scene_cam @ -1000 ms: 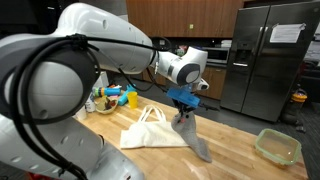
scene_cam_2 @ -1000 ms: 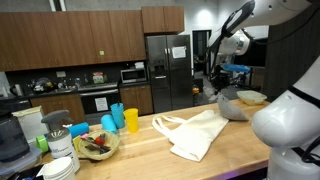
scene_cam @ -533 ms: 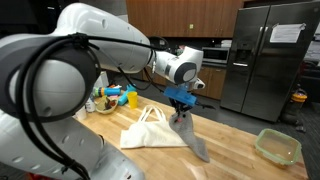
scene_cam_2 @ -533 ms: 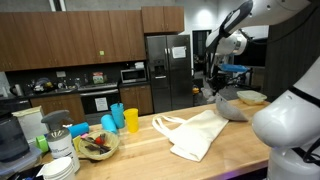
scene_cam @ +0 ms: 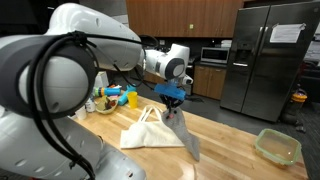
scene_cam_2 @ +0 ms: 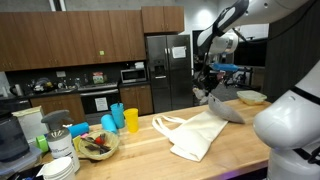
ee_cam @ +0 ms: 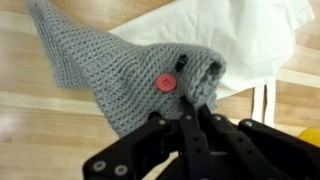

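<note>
Kitchen setting: a wooden counter [scene_cam: 238, 132] in front of dark cabinets and a steel refrigerator [scene_cam: 268, 60].

1. Held thing. The grey knitted cloth [scene_cam: 184, 136] hangs with its lower end on the counter, just beside the cream tote bag [scene_cam: 150, 131] and above its near edge. The wrist view shows a red button [ee_cam: 166, 84] sewn on the cloth [ee_cam: 105, 70].
2. Claw state. The gripper [scene_cam: 172, 99] is clamped tight on the cloth's upper fold, with its jaws fully drawn together.
3. Surroundings. A clear container [scene_cam: 277, 146] sits well apart from the tote bag, toward the refrigerator.
4. Writing. A paper sheet [scene_cam: 285, 33] is fixed to the refrigerator door. Its text is too small to read.
5. Change. Since one second earlier, the gripper and cloth have shifted toward the tote bag. The grip is unchanged.
</note>
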Available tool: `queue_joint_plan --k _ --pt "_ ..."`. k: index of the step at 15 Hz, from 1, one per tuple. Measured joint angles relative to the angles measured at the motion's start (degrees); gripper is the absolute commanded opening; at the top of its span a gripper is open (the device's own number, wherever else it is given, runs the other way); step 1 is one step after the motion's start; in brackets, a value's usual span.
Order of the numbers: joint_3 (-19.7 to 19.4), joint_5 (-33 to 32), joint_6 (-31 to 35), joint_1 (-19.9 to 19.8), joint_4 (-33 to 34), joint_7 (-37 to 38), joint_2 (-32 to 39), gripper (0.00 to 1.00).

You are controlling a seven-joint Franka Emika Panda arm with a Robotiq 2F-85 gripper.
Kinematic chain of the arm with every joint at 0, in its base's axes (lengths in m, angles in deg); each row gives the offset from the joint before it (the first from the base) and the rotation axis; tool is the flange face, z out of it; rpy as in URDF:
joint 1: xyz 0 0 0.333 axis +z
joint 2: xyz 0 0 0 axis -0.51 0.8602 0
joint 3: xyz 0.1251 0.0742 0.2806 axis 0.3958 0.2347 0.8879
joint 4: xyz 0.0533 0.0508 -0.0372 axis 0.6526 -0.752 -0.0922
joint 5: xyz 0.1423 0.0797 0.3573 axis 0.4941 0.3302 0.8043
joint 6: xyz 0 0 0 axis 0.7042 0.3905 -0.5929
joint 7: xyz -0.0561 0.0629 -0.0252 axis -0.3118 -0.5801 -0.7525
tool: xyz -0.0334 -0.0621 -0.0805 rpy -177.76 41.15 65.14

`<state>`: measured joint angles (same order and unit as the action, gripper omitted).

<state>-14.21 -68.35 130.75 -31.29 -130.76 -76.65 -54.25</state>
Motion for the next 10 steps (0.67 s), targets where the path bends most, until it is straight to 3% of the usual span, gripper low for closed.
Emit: queue_joint_plan --k 6,10 --pt "4.0 -0.3 -0.9 3.0 0.2 3.0 -0.9 0.01" --pt "4.5 -0.3 -1.6 3.6 0.2 4.0 -1.3 0.01"
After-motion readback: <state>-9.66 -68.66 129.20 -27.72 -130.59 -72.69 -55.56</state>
